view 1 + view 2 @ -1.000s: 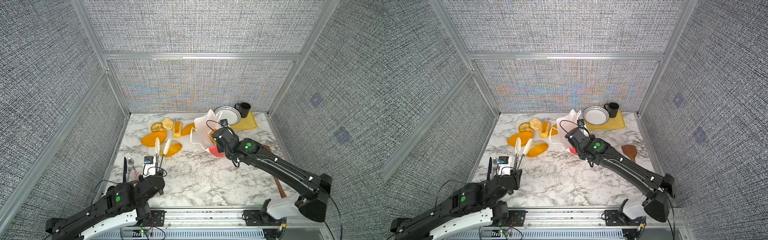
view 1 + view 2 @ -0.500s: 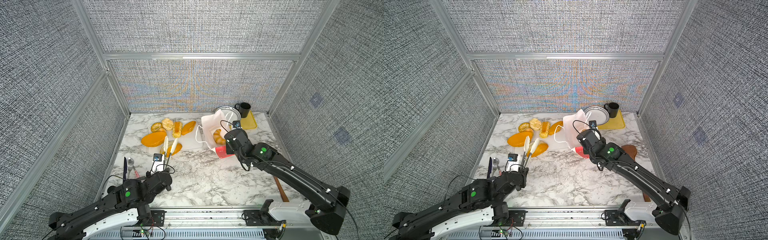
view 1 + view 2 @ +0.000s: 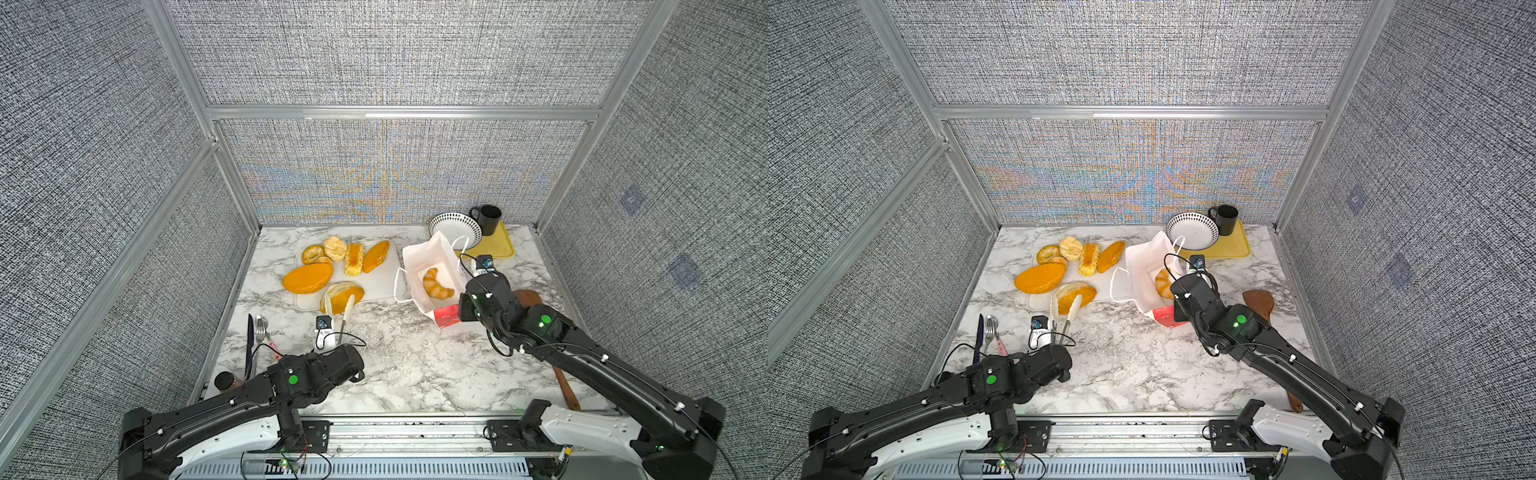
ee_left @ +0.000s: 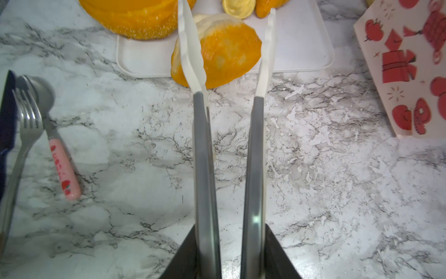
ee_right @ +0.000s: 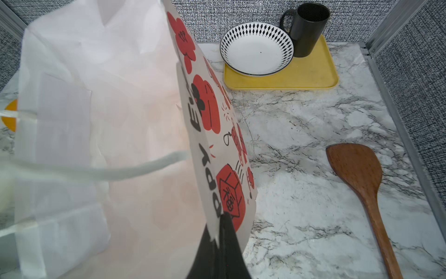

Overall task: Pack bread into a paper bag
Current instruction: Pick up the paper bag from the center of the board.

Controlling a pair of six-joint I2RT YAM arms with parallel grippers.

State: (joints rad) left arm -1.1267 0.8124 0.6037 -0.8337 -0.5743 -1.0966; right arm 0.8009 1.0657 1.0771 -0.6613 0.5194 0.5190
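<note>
The paper bag point(image 3: 420, 257) point(image 3: 1140, 266) stands open right of the white board, red at its base, with a croissant point(image 3: 436, 284) point(image 3: 1163, 282) inside. My right gripper point(image 3: 463, 305) point(image 5: 223, 224) is shut on the bag's near printed wall point(image 5: 210, 116). My left gripper point(image 3: 332, 340) point(image 4: 230, 227) holds metal tongs point(image 4: 202, 157), part open. Their white tips point(image 4: 190, 50) reach over a split orange roll point(image 3: 340, 293) point(image 4: 224, 55) at the board's front edge, one tip across it and one beside it. More bread point(image 3: 307, 278) lies on the board.
A white cutting board point(image 3: 382, 282) carries a bagel point(image 3: 312, 253), a round roll point(image 3: 335, 247) and two long loaves. At the back right are a yellow tray point(image 3: 500, 247), a plate point(image 3: 455, 226) and a black mug point(image 3: 489, 219). A wooden spatula point(image 5: 357, 169) lies right; cutlery point(image 4: 31, 116) left.
The right arm has pulled the bag to the right and its mouth now shows the croissant. The left arm has carried the tongs right, onto the front roll.
</note>
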